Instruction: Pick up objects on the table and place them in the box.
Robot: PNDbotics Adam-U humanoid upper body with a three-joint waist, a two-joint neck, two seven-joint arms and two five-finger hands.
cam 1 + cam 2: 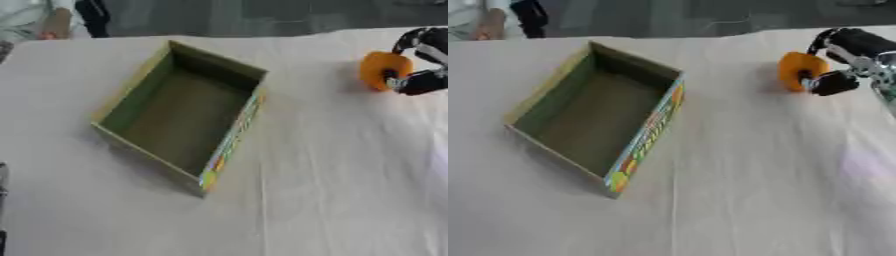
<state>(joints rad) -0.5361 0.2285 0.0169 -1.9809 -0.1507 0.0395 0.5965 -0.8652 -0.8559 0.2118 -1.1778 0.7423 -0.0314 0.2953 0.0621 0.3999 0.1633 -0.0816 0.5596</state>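
Orange is what I have hold of: a round orange object (801, 71), a ring by the look of it, with the fingers and thumb of my right hand (837, 70) curled round it from the right side. It sits near the far right corner of the table (737, 200), which is covered in a pale cloth, and I cannot tell whether it rests on the cloth or has lifted just clear. A bit of my left hand shows at the left edge of the left eye's view.

Well apart from it, toward the far left part of the table, stands the box (229, 142): an open cardboard box, green-brown inside, with a bright printed strip along the long wall facing my hand. It lies askew to the table's edges, and I see nothing in it.

So I judge the step in hand to be the pickup of the first thing, with the grasp made and the carry not yet begun. The next move calls for raising the object high enough to clear that printed wall, carrying it left across the bare cloth, and letting go only once it hangs over the box floor, not the rim.
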